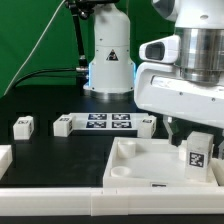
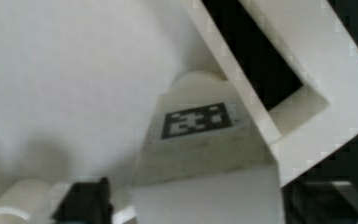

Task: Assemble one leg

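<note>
Gripper [image 1: 194, 138] was opening around the leg [image 1: 196, 152], I saw, with it standing upright on the white tray-like piece [image 1: 135, 160], at its corner on the exterior view's right; the wrist view showed the tag face [image 2: 197, 120].

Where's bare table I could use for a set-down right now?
Bare table lies open between the marker board and the tray-like piece. It is crowded where the end effector is letting go of the leg at that piece's corner.
</note>
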Available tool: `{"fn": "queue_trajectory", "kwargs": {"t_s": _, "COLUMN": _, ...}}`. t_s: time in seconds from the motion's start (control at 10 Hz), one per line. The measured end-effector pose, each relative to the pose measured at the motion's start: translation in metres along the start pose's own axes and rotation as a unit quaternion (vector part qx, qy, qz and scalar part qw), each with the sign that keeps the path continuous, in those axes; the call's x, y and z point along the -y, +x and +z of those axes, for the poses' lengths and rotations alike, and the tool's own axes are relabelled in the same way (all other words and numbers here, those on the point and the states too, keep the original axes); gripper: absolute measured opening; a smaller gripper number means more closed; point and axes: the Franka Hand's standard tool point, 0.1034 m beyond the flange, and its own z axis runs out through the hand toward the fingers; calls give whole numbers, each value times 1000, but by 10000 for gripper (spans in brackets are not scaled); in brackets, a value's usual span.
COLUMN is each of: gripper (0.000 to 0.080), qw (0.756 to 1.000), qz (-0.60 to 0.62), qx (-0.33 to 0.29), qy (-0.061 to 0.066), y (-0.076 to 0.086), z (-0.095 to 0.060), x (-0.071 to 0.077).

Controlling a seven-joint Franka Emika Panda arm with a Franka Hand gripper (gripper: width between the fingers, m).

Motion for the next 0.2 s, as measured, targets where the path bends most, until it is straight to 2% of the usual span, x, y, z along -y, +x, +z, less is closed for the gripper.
{"fn": "queue_trajectory", "kwargs": {"t_s": 0.1, "gripper": 632, "qw": 1000, "qz": 0, "qx": 0, "qy": 0, "y": 0, "z": 0, "x": 0}}
{"fn": "queue_trajectory", "kwargs": {"t_s": 0.2, "gripper": 632, "qw": 1000, "qz": 0, "qx": 0, "qy": 0, "y": 0, "z": 0, "x": 0}}
